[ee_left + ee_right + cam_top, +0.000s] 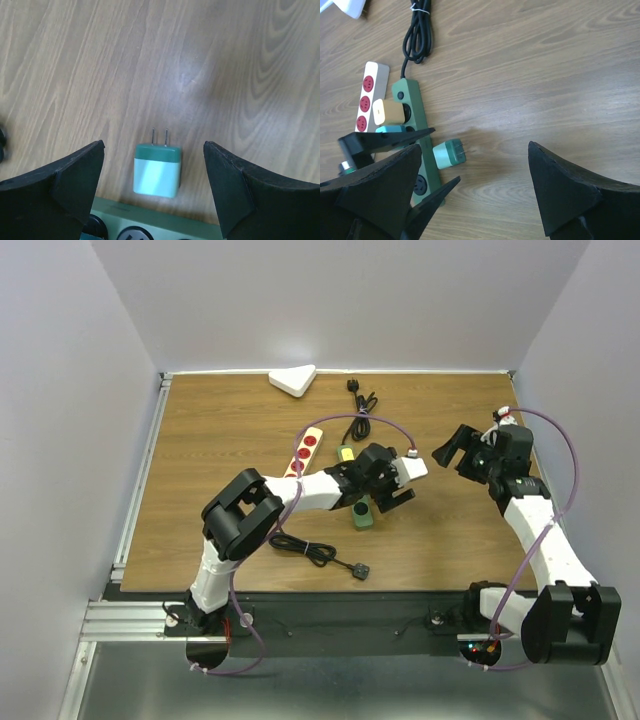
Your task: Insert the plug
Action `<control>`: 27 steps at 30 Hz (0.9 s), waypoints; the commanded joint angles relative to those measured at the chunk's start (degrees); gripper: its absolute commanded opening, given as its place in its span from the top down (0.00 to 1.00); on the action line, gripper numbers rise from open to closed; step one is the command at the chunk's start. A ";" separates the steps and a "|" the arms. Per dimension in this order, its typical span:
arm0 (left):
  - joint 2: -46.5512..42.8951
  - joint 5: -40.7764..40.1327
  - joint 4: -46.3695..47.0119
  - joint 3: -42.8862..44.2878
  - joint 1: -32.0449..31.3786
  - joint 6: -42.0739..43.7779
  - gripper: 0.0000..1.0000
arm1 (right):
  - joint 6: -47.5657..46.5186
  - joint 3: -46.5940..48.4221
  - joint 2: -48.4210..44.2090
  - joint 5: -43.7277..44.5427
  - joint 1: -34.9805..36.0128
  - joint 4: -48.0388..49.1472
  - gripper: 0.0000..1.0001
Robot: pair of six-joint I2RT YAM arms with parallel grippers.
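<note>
The plug (157, 170), pale green with a dark green head and two metal prongs, lies flat on the wood beside the green power strip (165, 223). Its prongs point away from the strip. My left gripper (154, 145) hovers over it, open, one finger on each side and touching nothing. The right wrist view shows the same plug (448, 154) next to the strip (413, 113), framed by the left arm's fingers (387, 139). My right gripper (448, 452) is open and empty, held well to the right of the plug. In the top view the left gripper (388, 483) hides the plug.
A yellow plug (388, 112) and a teal one (390, 129) sit in the green strip. A white strip with red sockets (369, 95) lies alongside it. A bundled black cable (419, 31) is behind, a white wedge (292, 380) at the back, and a black cord with a plug (359, 570) near the front.
</note>
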 commanded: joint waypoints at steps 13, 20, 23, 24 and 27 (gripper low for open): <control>4.57 -0.54 -7.58 5.70 2.02 0.05 0.25 | -0.76 -1.15 -2.55 -3.22 -1.56 3.14 0.08; 5.45 4.47 -8.91 7.73 3.26 -6.01 0.95 | -1.90 -1.59 -5.63 -1.63 -1.65 3.05 0.08; 4.23 7.98 -9.00 10.18 4.05 -11.11 1.00 | -2.96 -1.15 -7.55 -1.63 -1.65 3.40 0.09; 3.70 8.34 -9.00 11.06 4.31 -13.04 1.00 | -3.74 -0.89 -8.17 -1.20 -1.65 3.58 0.09; 0.45 8.35 -7.25 13.88 5.54 -24.09 1.00 | -5.51 -0.19 -11.25 -1.28 -1.65 4.46 0.12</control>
